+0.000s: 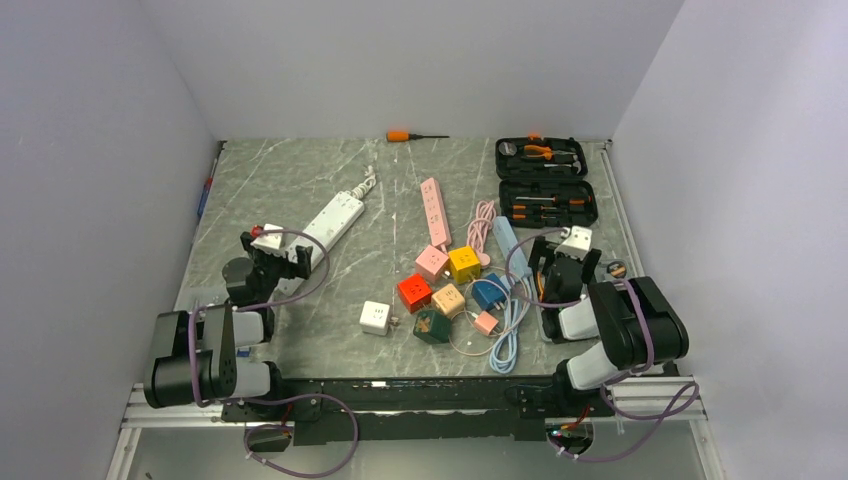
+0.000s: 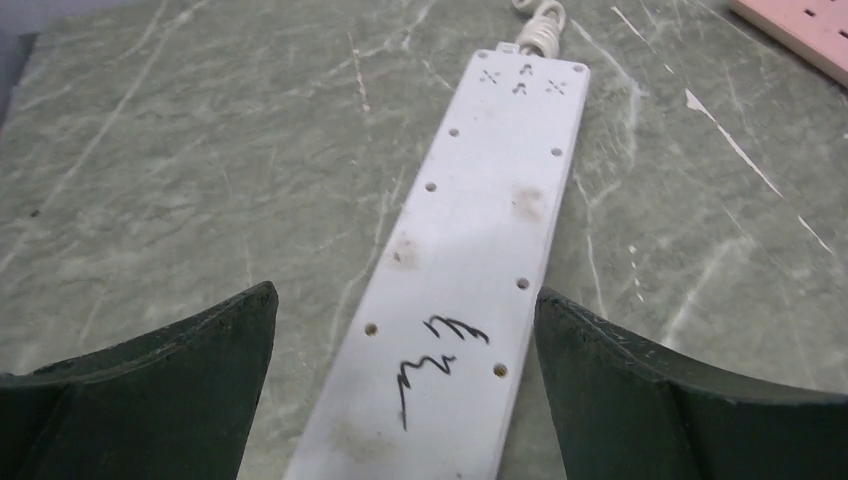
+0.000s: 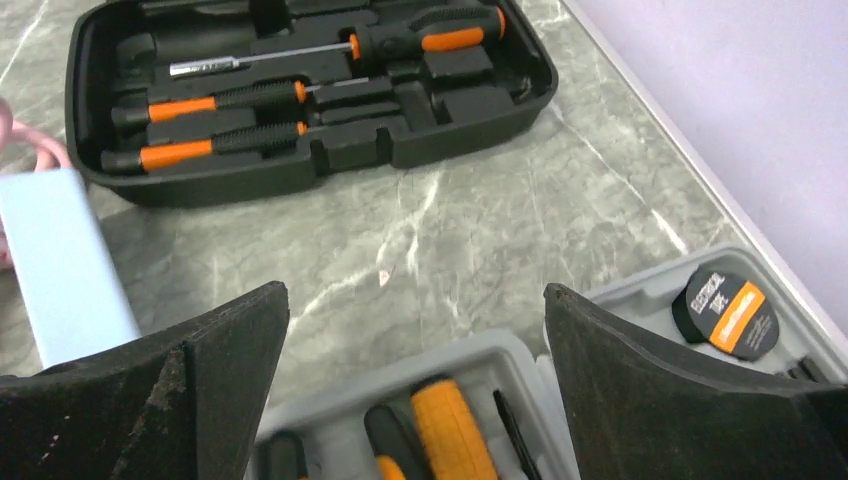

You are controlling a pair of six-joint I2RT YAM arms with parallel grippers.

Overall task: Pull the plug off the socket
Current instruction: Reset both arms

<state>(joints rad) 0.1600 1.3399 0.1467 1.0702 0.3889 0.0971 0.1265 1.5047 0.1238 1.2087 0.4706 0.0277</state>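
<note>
Both sets stand wide apart and empty: left fingers (image 2: 180,385) over the white power strip (image 2: 480,230), right fingers (image 3: 190,390) beside the tool case (image 3: 330,150). Probable target: the pink plug (image 1: 431,262), mid-worktop (image 1: 290,175), at the pink strip's (image 1: 432,203) 6 o'clock end. Judged light, rigid and smooth. Grip its flat sides and brace the strip.
</note>
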